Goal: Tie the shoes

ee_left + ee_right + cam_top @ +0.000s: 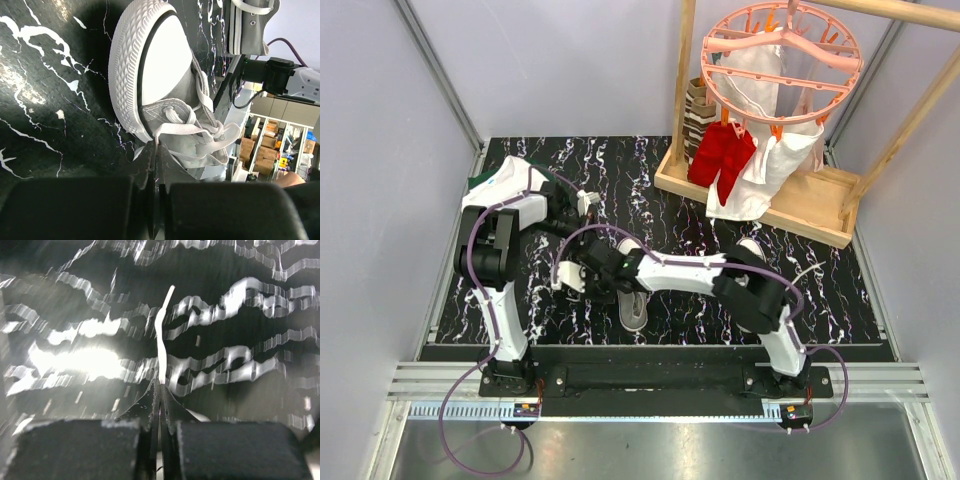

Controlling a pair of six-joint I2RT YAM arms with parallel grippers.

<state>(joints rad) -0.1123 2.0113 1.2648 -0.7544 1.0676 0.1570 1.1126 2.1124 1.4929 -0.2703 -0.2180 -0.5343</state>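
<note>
Left gripper (156, 150) is pinched tight on a white lace (172, 131) that comes off the near grey sneaker (165, 60). That sneaker lies on the black marbled tabletop (45, 100), near its front middle, with its white toe cap and textured sole edge facing the wrist camera. The right gripper (160, 390) is clamped just as narrowly on a white lace strand (161, 335) that rises from its tips. A second sneaker (248, 30) lies farther off. Cartons (260, 145) in the background carry labels too small to read.
</note>
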